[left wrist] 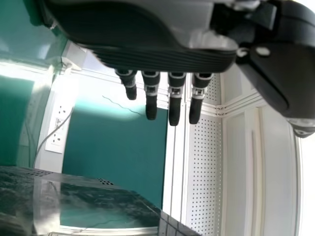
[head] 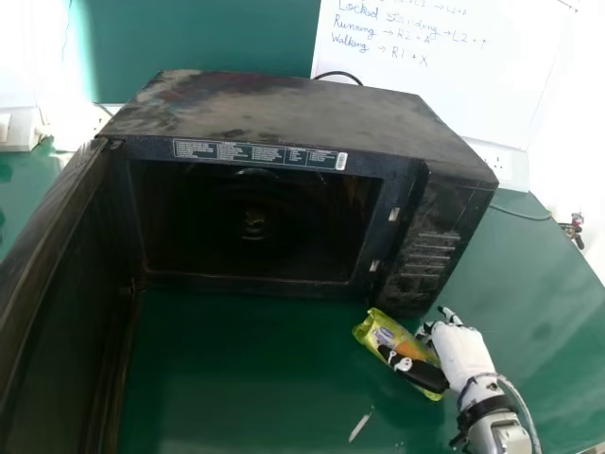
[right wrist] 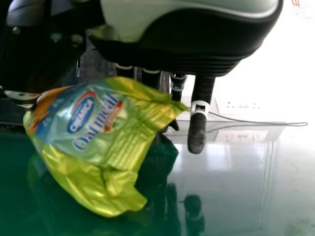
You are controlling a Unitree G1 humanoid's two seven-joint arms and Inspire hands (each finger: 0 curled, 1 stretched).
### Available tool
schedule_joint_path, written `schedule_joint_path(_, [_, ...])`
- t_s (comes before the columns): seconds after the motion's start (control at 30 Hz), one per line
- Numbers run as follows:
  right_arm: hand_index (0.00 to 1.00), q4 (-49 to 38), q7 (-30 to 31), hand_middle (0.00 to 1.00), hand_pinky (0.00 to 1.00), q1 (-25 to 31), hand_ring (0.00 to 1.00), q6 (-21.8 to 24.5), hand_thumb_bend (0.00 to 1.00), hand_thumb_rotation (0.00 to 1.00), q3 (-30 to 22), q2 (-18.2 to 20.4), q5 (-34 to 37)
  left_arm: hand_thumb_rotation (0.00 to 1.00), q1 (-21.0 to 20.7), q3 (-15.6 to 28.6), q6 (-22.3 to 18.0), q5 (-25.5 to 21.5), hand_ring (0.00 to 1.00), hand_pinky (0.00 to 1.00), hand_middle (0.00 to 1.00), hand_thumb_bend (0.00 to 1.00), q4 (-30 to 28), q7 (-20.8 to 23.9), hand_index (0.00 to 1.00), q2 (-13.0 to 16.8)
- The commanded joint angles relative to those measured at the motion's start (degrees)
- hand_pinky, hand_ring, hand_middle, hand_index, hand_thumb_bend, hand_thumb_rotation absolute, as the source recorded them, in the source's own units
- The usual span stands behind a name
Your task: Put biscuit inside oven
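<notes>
Low at the right of the head view, my right hand (head: 463, 352) is at the table, its thumb and fingers around a yellow-green biscuit packet (head: 386, 331). From close up, in the right wrist view, the packet (right wrist: 106, 142) is pinched at my right hand (right wrist: 187, 44), with one finger standing straighter beside it. The black oven (head: 284, 109) stands behind the packet, its door (head: 57, 274) swung wide at the left and its cavity showing. My left hand (left wrist: 162, 56) has its fingers extended, holding nothing, in the left wrist view.
The green table (head: 236, 369) reaches under the oven and out to its right. A small pale scrap (head: 359, 426) lies nearer the front. A whiteboard (head: 444, 66) and a wall socket (head: 501, 163) are behind, with a cable (head: 520, 214) on the right.
</notes>
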Motion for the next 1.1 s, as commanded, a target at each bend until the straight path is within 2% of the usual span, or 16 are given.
schedule_joint_path(0.0, [0.49, 0.76, 2.41, 0.42, 0.21, 1.60, 0.32, -0.65, 0.91, 0.16, 1.57, 0.75, 1.16, 0.93, 0.54, -0.15, -0.07, -0.43, 0.91, 0.97, 0.90, 0.95, -0.79, 0.25, 0.89, 0.06])
schedule_joint_path(0.33, [0.54, -0.34, 4.12, 0.45, 0.26, 1.49, 0.36, -0.11, 0.91, 0.18, 1.21, 0.12, 3.07, 0.93, 0.68, 0.08, -0.16, -1.07, 0.91, 0.96, 0.90, 0.95, -0.90, 0.07, 0.89, 0.15])
schedule_joint_path(0.5, [0.54, 0.30, 4.86, 0.43, 0.24, 1.16, 0.33, -0.99, 0.95, 0.21, 1.23, -0.66, 3.45, 0.93, 0.75, 0.18, -0.21, -0.86, 0.91, 0.96, 0.91, 0.95, -0.83, 0.13, 0.90, 0.20])
schedule_joint_path(0.73, [0.61, -0.47, 6.87, 0.49, 0.28, 0.98, 0.38, -1.90, 0.97, 0.24, 0.92, -1.93, 5.04, 0.92, 0.81, 0.13, 0.15, -1.46, 0.91, 0.95, 0.90, 0.96, -1.12, 0.34, 0.89, 0.26])
schedule_joint_path(0.87, [0.70, -0.41, 10.23, 0.63, 0.44, 0.40, 0.55, -2.59, 0.98, 0.28, 0.76, -3.72, 6.82, 0.92, 0.83, 0.25, 0.01, -1.52, 0.91, 0.96, 0.90, 0.96, -0.90, 0.16, 0.89, 0.37])
schedule_joint_path(0.97, [0.77, 0.12, 12.27, 0.78, 0.67, -0.24, 0.75, -3.08, 1.00, 0.35, 0.76, -5.10, 7.41, 0.92, 0.91, 0.34, -0.17, -1.35, 0.91, 0.96, 0.91, 0.96, -0.75, -0.05, 0.90, 0.41])
schedule_joint_path(1.07, [0.82, 0.40, 13.22, 0.85, 0.74, -0.58, 0.82, -3.20, 1.00, 0.44, 0.88, -5.53, 7.44, 0.92, 0.92, 0.32, -0.20, -1.40, 0.91, 0.95, 0.91, 0.96, -0.77, -0.07, 0.90, 0.38])
